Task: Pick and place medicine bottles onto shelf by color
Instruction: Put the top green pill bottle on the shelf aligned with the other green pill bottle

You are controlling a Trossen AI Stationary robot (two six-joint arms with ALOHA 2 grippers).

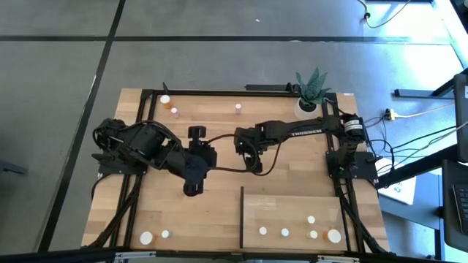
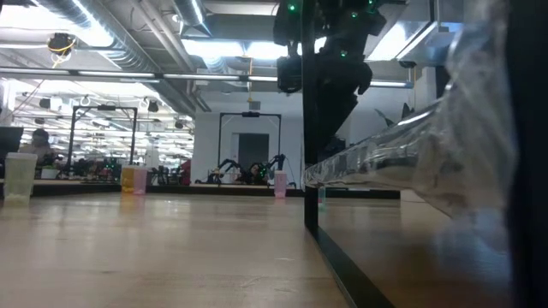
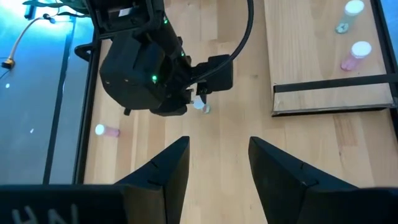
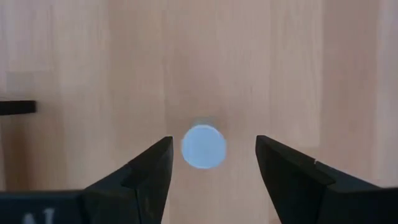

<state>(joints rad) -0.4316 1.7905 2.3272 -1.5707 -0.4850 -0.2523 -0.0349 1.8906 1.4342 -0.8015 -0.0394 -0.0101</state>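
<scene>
Five white-capped medicine bottles point(image 1: 285, 232) stood on the light-wood shelf point(image 1: 292, 208); others waited on the desk. The right gripper point(image 4: 212, 163) hung spread above one cap point(image 4: 203, 147); the left gripper point(image 3: 219, 165) idled apart.

Seen straight down from above, the right gripper point(image 4: 211, 163) holds its two dark jaws spread apart over the pale wooden counter point(image 4: 311, 68). A small bottle with a round white cap point(image 4: 203, 147) stands upright on the planks between the jaws, clear of both, with a sliver of its body showing past the cap's rim. A short dark strip point(image 4: 17, 107) crosses the wood at the edge of the view, well apart from the bottle.
</scene>
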